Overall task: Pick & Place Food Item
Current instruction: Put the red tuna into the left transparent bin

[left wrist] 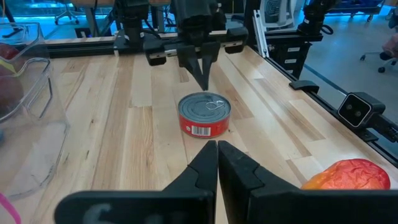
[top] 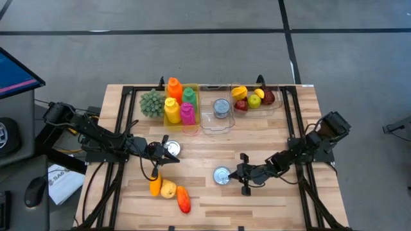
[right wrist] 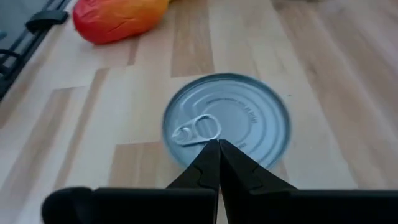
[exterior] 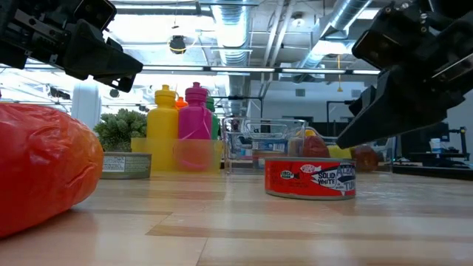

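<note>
Plenty of bare wood around the tuna can, sitting mid-table toward the front edge. Right gripper hung just beside it, fingers pressed together; left gripper pinched closed too, empty.

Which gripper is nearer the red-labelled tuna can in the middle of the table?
Right. The right gripper, shut, sits just beside the tuna can, its fingertips over the can's edge in its wrist view. The left gripper, also shut, is farther off, next to another can.
</note>
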